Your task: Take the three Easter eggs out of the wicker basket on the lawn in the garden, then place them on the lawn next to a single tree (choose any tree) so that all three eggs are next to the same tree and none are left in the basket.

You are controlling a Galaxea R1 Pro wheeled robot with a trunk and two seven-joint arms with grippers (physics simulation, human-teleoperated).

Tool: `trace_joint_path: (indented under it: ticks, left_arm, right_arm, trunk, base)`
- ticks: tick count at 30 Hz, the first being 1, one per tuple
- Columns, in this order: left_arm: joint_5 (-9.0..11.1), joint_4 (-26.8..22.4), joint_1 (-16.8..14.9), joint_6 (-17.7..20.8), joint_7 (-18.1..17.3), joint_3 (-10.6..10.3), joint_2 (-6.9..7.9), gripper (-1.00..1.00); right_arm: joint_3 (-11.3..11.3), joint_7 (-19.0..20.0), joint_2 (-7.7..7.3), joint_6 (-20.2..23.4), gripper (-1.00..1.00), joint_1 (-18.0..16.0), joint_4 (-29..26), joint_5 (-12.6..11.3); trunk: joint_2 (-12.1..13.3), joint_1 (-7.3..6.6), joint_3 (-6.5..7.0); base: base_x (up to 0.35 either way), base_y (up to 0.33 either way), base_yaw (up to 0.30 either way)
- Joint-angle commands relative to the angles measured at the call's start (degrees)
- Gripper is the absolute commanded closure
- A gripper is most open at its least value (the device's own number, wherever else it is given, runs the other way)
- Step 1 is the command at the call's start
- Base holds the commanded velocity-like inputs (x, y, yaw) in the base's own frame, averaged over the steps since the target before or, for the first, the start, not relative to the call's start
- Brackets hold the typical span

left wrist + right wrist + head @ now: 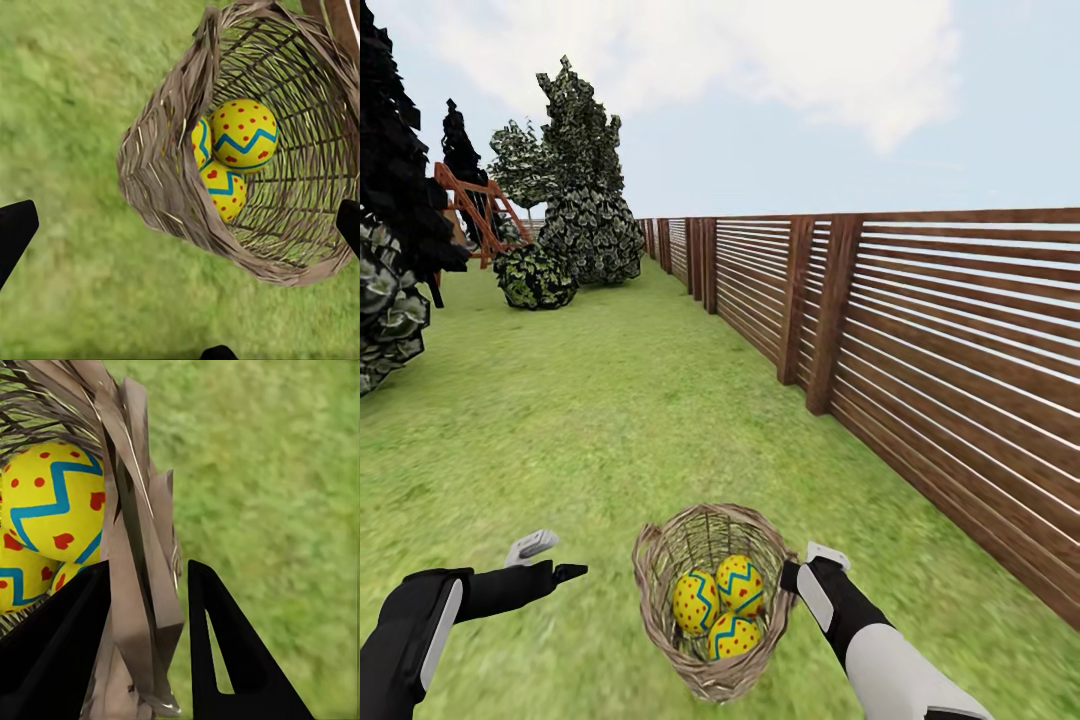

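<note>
**Basket rim pinched, eggs still aboard: watch for a tip-out**

Head view. Nearest you are the two forearms. Your right end effector point(797, 572) sits at the rim of the wicker basket point(660, 580), forearm running up from the lower right, wrist turned in toward the basket. Your left end effector point(555, 560) is held out level over the lawn point(610, 400), near the basket but apart from it, pale finger and dark finger spread, nothing between them. All three Easter eggs point(722, 602) lie together inside the basket. The basket looks tilted, mouth toward the camera. The wooden fence point(920, 330) runs along the right; a speckled tree point(588, 190) stands far up the lawn.

Left wrist view. The black fingertips point(15, 232) sit wide at the frame edges, released, aimed at the basket's woven side. The mouth of the basket faces partly sideways here, eggs point(241, 136) resting against the lower wall.

Right wrist view. The two dark fingers point(225, 645) straddle the braided rim point(139, 585), one inside by the eggs point(52, 502), one outside. Judged clenched on the rim.

Risks, as judgement:
- A one-sided rim hold lets the basket swing; a further tilt could roll the eggs out onto the grass well short of any tree.
- The wicker strip is thin; it could slip from the pinch.
- Reaching in with the left arm may nudge the basket.
</note>
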Motion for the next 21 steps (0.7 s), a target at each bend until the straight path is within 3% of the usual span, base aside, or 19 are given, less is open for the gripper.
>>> trace_joint_path:
  ticks: [1,21]
  left_arm:
    - [-0.2,0.0,0.0,0.4,-0.3,0.1,-0.01,-1.00]
    - [-0.2,0.0,0.0,0.4,-0.3,0.1,-0.01,-1.00]
  right_arm:
    - [-0.1,-0.3,0.04,0.0,1.00,0.0,-0.2,-0.8]
    - [-0.1,-0.3,0.04,0.0,1.00,0.0,-0.1,-0.8]
  trunk:
    - [0.4,-0.23,0.12]
    - [8.4,-4.62,3.71]
  base:
    - [0.000,0.000,0.000]
    - [0.000,0.000,0.000]
